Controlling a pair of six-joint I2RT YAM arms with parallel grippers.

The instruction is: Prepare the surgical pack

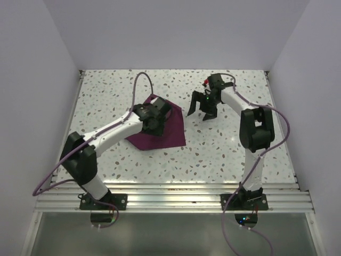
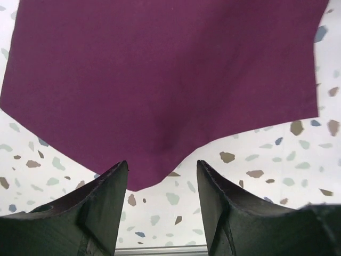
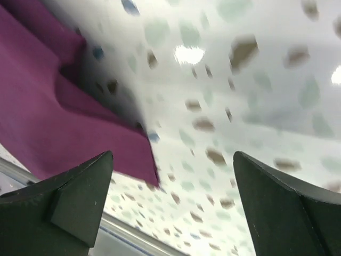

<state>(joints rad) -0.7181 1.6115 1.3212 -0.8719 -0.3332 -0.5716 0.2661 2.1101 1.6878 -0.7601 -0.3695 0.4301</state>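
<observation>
A: Where's the pack?

B: Surgical pack [image 1: 175,134] lies flat on the speckled table [image 1: 224,154]. Left gripper [image 2: 162,170] hovers right over it, fingers spread, nothing between them. One cloth corner points into the gap.

A: Right side?

B: Right gripper [image 1: 199,113] sits just off the pack's right edge, raised, fingers wide apart and empty.

A: Step?

B: Looks mid-fold, between grasps. Next likely needs the left to drop onto that corner and pinch one layer cleanly, without dragging the pack.

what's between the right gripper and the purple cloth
Nothing but bare speckled tabletop. In the top view a strip of it separates the open right gripper from the right edge of the purple cloth.
</observation>
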